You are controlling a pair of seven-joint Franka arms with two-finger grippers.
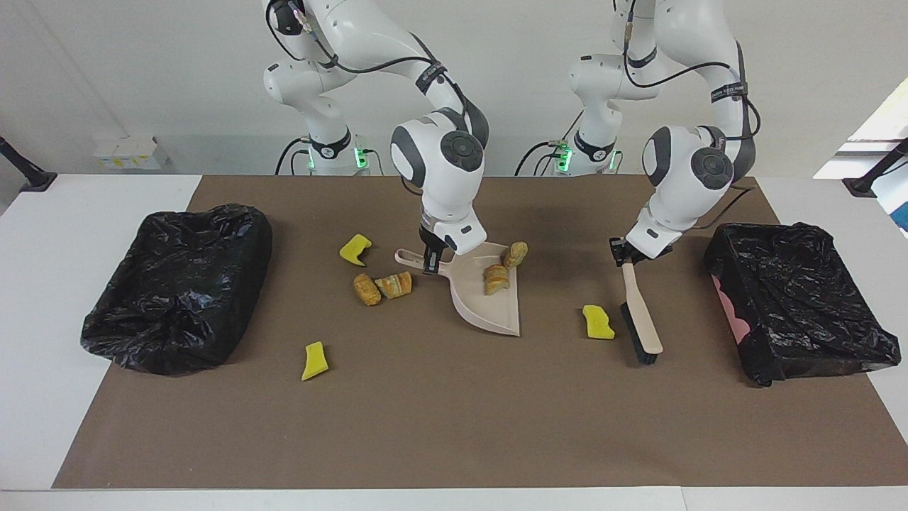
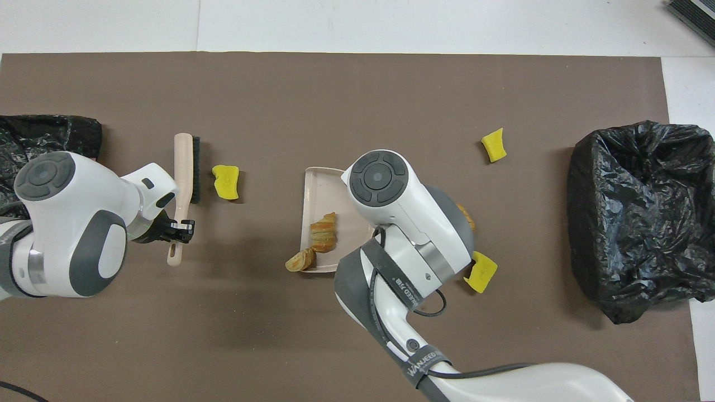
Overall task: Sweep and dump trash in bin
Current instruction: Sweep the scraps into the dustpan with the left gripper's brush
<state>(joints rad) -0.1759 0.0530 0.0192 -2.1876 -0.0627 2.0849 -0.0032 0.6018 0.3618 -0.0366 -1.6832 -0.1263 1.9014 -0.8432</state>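
The right gripper is clamped on the beige plastic dustpan, with one tan bread-like lump in it and another at its edge. The left gripper grips the beige brush beside a yellow spongy chunk, which looks light and soft, so better swept than pinched. Two black-lined bins stand at the table ends.
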